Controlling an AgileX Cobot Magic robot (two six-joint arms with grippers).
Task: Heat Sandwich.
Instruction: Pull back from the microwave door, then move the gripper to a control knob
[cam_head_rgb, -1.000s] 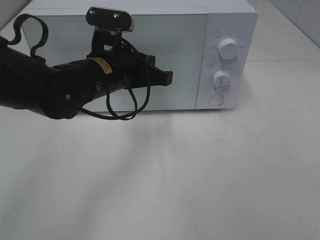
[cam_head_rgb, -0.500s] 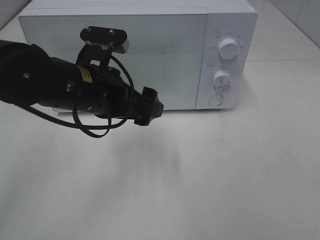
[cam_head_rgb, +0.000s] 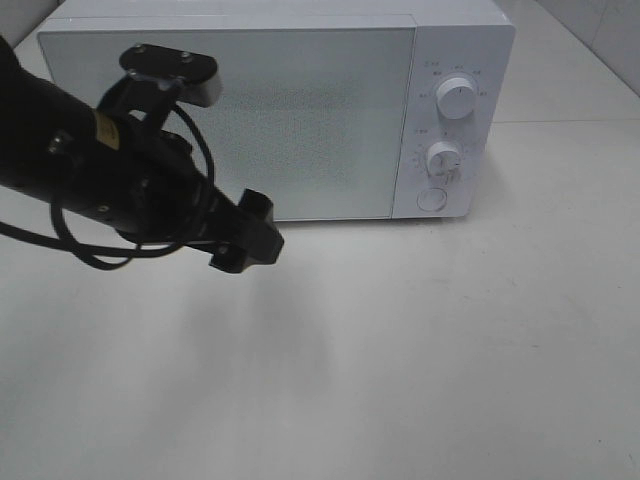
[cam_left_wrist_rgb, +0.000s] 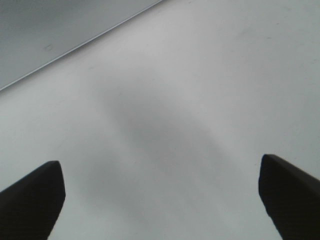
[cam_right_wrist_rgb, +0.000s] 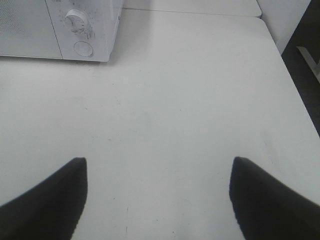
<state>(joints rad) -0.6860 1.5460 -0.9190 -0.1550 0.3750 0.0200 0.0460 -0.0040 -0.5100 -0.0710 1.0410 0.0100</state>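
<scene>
Microwave (cam_head_rgb: 270, 110) is sitting at twelve o'clock on the white table (cam_head_rgb: 450, 350), its door (cam_head_rgb: 300, 120) lying shut. An upper knob (cam_head_rgb: 457, 98), a lower knob (cam_head_rgb: 444, 158) and a round button (cam_head_rgb: 432, 198) are standing at the door's three o'clock. Left gripper (cam_head_rgb: 245, 235) is hanging above the table at the door's six o'clock, pointing toward four o'clock, its fingers (cam_left_wrist_rgb: 35, 195) spreading wide around nothing. Right gripper (cam_right_wrist_rgb: 158, 160) is gaping empty over the table too. Sandwich is showing in no view.
</scene>
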